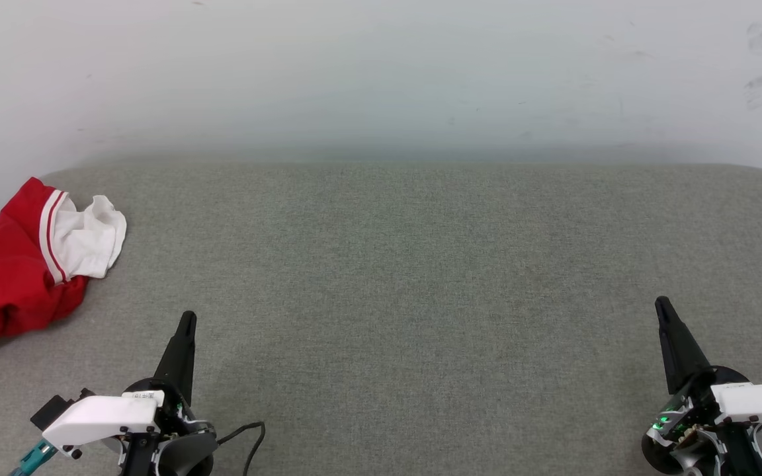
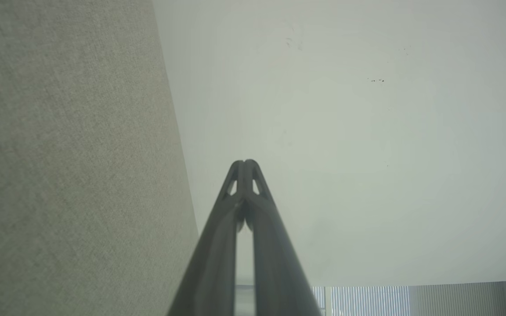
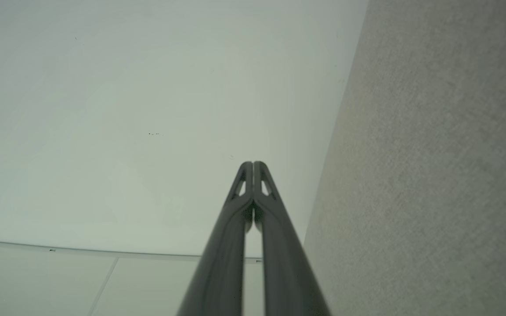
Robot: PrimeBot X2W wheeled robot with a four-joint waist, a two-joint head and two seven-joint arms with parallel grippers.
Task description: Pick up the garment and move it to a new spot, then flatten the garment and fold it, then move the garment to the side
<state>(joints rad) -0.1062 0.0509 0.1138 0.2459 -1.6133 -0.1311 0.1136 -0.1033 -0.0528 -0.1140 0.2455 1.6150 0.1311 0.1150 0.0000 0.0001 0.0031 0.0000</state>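
- The garment (image 1: 10, 277) lies crumpled at about 9 o'clock in the head view, on the far left of the grey fabric counter (image 1: 407, 264), and part of it is cut off by the picture's edge.
- It is mostly red, and a white sleeve (image 1: 86, 238) is flopped toward 3 o'clock, with striped trim (image 1: 50, 238) where it meets the red.
- The left pincer (image 1: 187, 318) sits at about 7 o'clock, pointing toward 12. Its two dark fingers are pressed together and grip nothing; it is near the garment but apart from it.
- The right pincer (image 1: 663, 304) sits at about 4 o'clock, well apart from the garment. It is also closed tip to tip and empty.
- Each wrist view shows its own fingers meeting at the tips, aimed at the pale wall (image 1: 381, 73), with counter fabric along one side.
- A black cable (image 1: 252, 443) loops by the left wrist at 6 o'clock.
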